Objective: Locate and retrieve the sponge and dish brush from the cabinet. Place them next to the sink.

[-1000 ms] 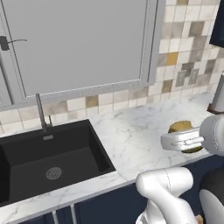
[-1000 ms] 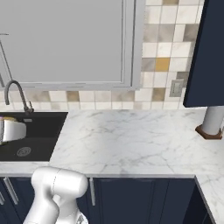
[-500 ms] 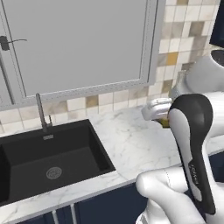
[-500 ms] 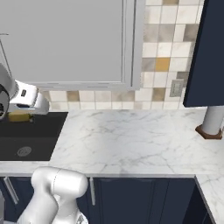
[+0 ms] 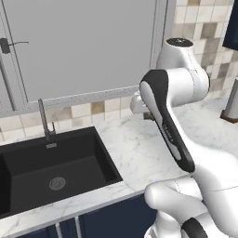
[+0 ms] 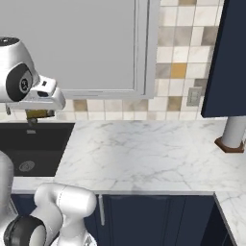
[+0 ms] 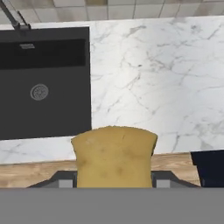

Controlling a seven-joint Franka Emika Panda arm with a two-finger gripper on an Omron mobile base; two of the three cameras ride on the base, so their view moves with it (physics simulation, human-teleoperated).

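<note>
In the hand view the mustard-yellow sponge [image 7: 114,157] sits clamped between my gripper [image 7: 113,183] fingers, high above the marble counter [image 7: 153,74]. From the right base view, the gripper [image 6: 39,116] hangs in the air with the sponge [image 6: 40,114] under it, over the counter edge beside the black sink [image 6: 29,153]. The sink [image 5: 56,162] with its grey faucet [image 5: 44,118] lies left of the arm, and its basin [image 7: 43,87] and round drain are below and left of the sponge. The navy cabinet [image 6: 230,57] hangs at the right. The dish brush is out of view.
A grey roll on a brown base [image 6: 234,134] stands on the counter under the cabinet, at the far right. A pale grey window panel [image 5: 83,46] and a tiled backsplash [image 6: 173,72] rise behind the counter. Navy base cupboards [image 6: 153,216] run below its front edge.
The arm has swung up and left from low over the right of the counter toward the sink, carrying the sponge with it. The jaws have kept the same width.
</note>
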